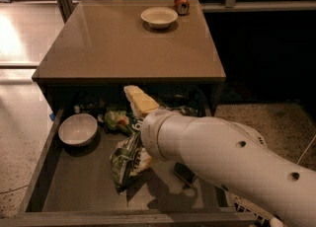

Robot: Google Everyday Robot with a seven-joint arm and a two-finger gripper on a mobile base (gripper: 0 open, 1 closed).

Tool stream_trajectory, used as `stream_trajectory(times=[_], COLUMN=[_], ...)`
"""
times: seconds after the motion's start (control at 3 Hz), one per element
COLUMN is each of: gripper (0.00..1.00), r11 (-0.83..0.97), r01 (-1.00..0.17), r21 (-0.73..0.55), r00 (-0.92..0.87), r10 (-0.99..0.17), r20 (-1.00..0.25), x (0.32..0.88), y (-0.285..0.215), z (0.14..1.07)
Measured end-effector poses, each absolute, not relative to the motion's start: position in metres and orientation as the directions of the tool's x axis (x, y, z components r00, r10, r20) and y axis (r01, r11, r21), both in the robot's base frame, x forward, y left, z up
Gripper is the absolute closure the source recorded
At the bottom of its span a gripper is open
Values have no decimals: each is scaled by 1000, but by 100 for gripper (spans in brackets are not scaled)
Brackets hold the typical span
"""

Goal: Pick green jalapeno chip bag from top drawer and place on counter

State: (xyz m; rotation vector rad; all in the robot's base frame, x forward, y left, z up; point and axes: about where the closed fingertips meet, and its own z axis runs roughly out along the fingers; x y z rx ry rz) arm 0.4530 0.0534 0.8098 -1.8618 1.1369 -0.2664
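Below the tan surface (123, 48), in the open top drawer (79, 184), the tool (139, 101), fully open, sits at the far end of the green jalapeno chip bag (126, 161); it holds nothing yet.

The counter (108, 48) carries a white bowl (159, 17) near its far edge and a can (181, 2) at its far right corner. In the open top drawer (74, 181), a second bowl (77, 129) sits by the left wall. The green jalapeno chip bag (127, 162) is mid-drawer, close by the gripper (140, 103).
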Motion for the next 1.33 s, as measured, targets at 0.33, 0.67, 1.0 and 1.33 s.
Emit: stream_trajectory(times=[0.33, 0.67, 1.0, 1.33], gripper=[0, 0, 0, 0], r11=[-175, -175, -159, -142], r01=[-582, -582, -589, -610], r21=[-794, -794, -792, -779], r00=[557, 557, 554, 550], r10=[-797, -797, -793, -784], r20=[-232, -232, -253, -288], x=[452, 452, 446, 436], y=[54, 54, 64, 77], z=[810, 810, 798, 779])
